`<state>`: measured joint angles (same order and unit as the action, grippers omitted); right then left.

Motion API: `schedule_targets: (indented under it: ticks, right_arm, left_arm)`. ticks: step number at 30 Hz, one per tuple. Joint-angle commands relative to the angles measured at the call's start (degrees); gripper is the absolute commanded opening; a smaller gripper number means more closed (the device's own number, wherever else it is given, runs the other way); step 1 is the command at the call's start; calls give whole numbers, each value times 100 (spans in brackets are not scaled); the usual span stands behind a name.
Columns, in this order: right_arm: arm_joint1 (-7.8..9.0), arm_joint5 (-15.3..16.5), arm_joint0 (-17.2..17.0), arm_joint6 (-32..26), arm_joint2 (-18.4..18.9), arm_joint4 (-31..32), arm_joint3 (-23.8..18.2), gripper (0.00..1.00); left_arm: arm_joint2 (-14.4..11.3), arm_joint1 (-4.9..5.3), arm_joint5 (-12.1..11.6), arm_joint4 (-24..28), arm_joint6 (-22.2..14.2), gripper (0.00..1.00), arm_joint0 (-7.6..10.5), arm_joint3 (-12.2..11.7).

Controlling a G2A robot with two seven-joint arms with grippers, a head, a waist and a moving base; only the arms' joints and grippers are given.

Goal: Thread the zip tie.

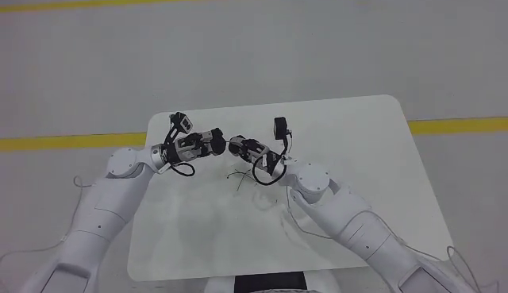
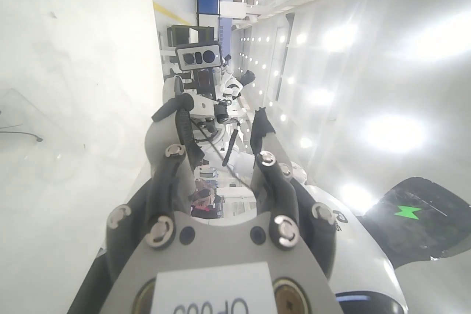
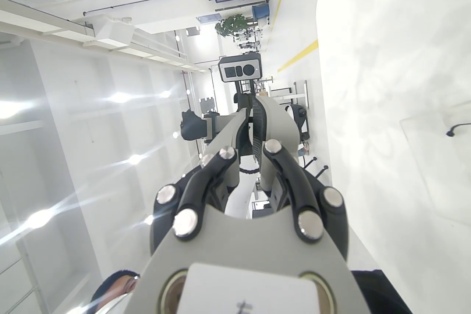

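Left gripper stands spread, right gripper pinched closed; recommend aligning zip tie tip squarely with its head, feeding slowly.

Left tool and right tool nose to nose.
Left fingers stand spread apart; right fingers are drawn close together; both tools are rolled onto their sides.
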<state>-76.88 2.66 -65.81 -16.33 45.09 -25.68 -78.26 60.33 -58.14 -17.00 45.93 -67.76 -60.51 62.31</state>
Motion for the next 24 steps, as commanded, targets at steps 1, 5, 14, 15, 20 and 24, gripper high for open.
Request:
schedule_targets:
  ticks: [1,5,14,15,20,24]
  right_arm:
    - [-6,1,-10,-10,30,19,-10,0]
    - [-18,-3,-38,-40,81,78,-45,0]
    - [-45,-52,-104,-84,173,248,-151,0]
    - [-47,-55,-113,-89,183,260,-163,0]
    - [-61,-31,-169,-85,245,321,-228,0]
    - [-75,-42,-198,-88,275,366,-268,0]
  left_arm:
    - [-10,-4,12,-21,3,33,10,-22]
    - [-24,-12,13,-50,13,29,16,-40]
    - [-22,-18,4,-102,36,14,11,-40]
    - [-22,-19,4,-105,35,14,9,-39]
    - [-31,-23,16,-157,83,13,-2,-37]
    - [-39,-26,26,-189,75,12,9,-38]
